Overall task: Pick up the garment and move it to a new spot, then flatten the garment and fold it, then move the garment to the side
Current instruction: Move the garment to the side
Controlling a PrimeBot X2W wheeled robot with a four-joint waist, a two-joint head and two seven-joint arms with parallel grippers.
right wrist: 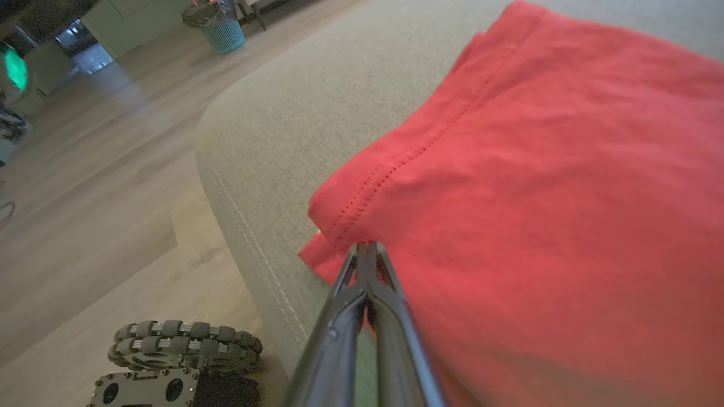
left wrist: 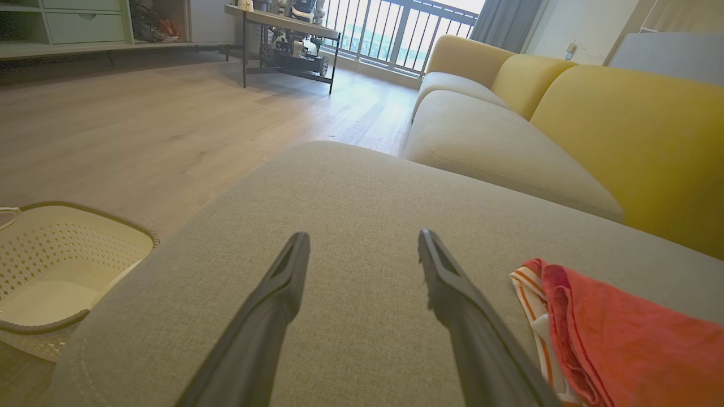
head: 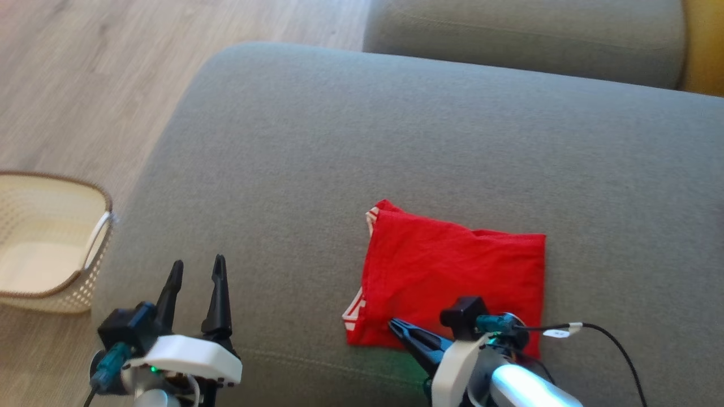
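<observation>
Head view: red folded cloth garment (head: pixel 452 277) is seen lying flat on the grey-green fabric sofa cushion (head: pixel 339 141), right of centre and near the front edge. Its long axis is judged to run left to right. White-striped trim is shown at its left edge; the far edge is a little rumpled. The right gripper (head: pixel 394 323) is placed at the garment's near edge, so the right arm is the nearer one by far. The left gripper (head: pixel 198 263) is held over bare cushion, well apart from the garment, which lies to its right. A cream perforated plastic basket (head: pixel 85 282) is seen on the floor further left.

Left wrist view: the left gripper (left wrist: pixel 365 234) is seen spread wide with nothing between the fingers. The garment (left wrist: pixel 633 339) is seen at the lower right, layered, striped trim facing the gripper.

Right wrist view: the right gripper (right wrist: pixel 366 246) is seen closed to a point, tips touching the stitched hem at the garment's (right wrist: pixel 537 198) near corner. Whether cloth is pinched cannot be told. Opening the right gripper and shifting it to the garment's right edge is judged to be the coming move.
</observation>
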